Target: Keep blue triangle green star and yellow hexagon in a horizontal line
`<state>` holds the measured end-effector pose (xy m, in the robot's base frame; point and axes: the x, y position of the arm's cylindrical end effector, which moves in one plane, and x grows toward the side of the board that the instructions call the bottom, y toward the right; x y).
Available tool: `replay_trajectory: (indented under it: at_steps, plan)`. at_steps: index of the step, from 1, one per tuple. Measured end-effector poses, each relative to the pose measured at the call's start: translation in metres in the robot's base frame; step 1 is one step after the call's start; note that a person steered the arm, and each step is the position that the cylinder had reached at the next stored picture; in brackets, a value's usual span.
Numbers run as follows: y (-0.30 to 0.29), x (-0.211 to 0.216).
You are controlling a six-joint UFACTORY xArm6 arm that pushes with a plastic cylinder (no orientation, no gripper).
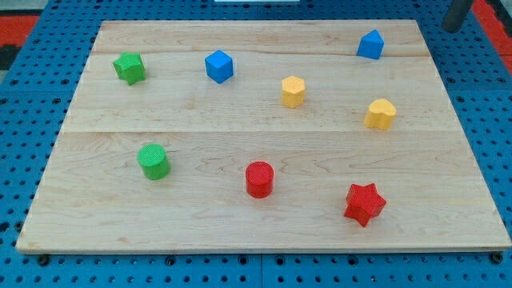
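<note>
my tip [453,28] sits off the desk [240,224] at the view's top right, near the blue triangle [370,45]; no gripper here.

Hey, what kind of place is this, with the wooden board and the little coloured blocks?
Probably a robotics lab bench: a wooden board lies on a blue perforated base, small plastic blocks such as a green star are scattered over it, and a dark rod shows at the top right.

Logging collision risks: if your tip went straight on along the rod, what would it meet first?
Probably the blue mat beside the board at its top-right corner; my tip sits right of the blue triangle. Depth unclear.
</note>
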<state>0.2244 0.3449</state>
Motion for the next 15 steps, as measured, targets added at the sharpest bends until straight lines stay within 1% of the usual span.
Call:
replay_trajectory:
  at_steps: [1,2,3,4,6,7,8,9,10,11,12,13,14,15]
  plan:
    - [-0.022,0.039]
    - [-0.119,0.063]
    - [-0.231,0.071]
    - [-0.289,0.101]
    - [-0.419,0.11]
    - [-0.458,0.157]
    - [-0.552,0.165]
    - [-0.567,0.122]
    - [-0.549,0.099]
    - [-0.546,0.088]
    - [-0.524,0.076]
    - [-0.485,0.067]
    - [-0.436,0.067]
    - [-0.485,0.048]
